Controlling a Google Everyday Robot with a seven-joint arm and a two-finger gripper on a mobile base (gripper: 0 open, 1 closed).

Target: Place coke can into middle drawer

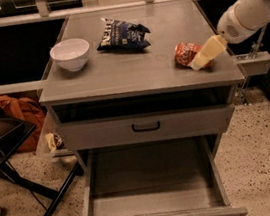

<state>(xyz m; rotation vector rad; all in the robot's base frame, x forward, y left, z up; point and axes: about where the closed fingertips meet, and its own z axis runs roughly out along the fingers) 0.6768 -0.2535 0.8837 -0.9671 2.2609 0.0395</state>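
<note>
The coke can (185, 53) lies on its side on the right part of the grey cabinet top (134, 72), dented, red-orange with white lettering. My gripper (203, 56) reaches in from the right on a white arm and its pale yellow fingers lie over the can's right end. The middle drawer (153, 198) is pulled fully open below, with a plain grey inside and nothing in it. The upper drawer (146, 127) with a black handle is closed.
A white bowl (70, 54) stands at the left of the cabinet top. A dark blue chip bag (123, 34) lies at the back middle. A black stand (9, 149) and an orange bag (16, 110) sit on the floor at left.
</note>
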